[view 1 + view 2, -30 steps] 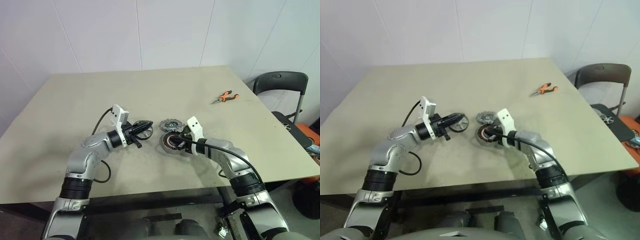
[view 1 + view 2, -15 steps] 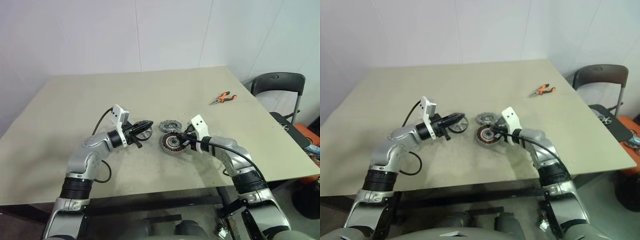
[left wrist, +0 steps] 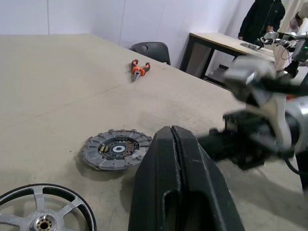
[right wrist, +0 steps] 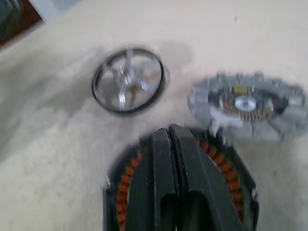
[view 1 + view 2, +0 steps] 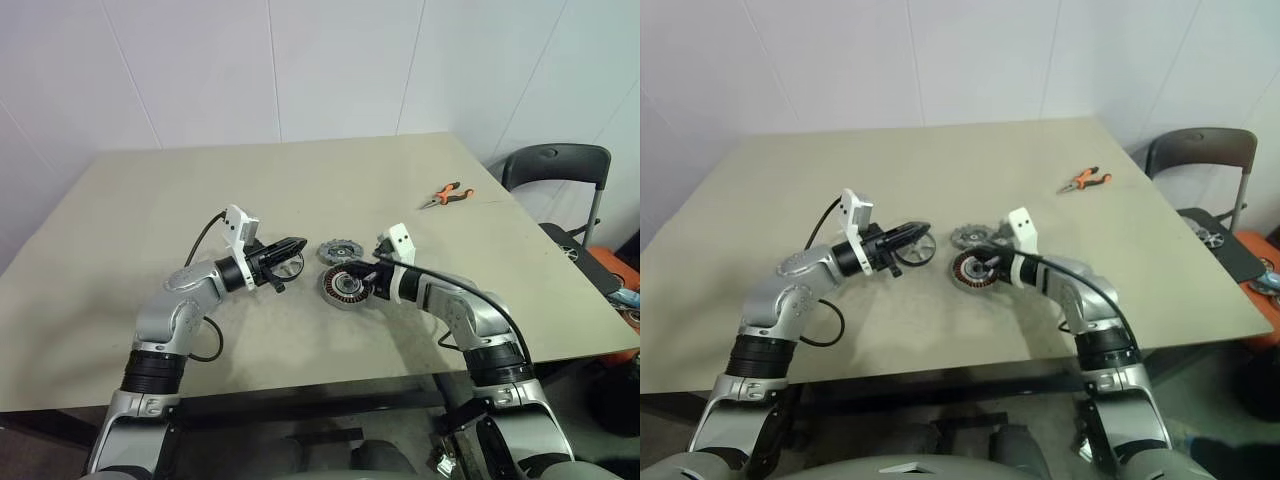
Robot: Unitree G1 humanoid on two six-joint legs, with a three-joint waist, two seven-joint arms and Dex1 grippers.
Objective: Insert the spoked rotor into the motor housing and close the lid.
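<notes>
The spoked rotor, a thin silver wheel, lies flat on the table. My left gripper hovers just above it, shut and empty. To the right lies the lid, a grey disc with dark cut-outs. In front of the lid sits the motor housing with its copper-orange winding ring. My right gripper is shut with nothing in it, its tips right over the housing. The right wrist view also has the rotor and the lid beyond the housing.
Orange-handled pliers lie far right on the table. A dark chair stands off the table's right corner. In the left wrist view another table and a person in dark clothes stand in the background.
My right wrist has turned and tipped a little over the housing. The left arm and all three parts stay where they were.
</notes>
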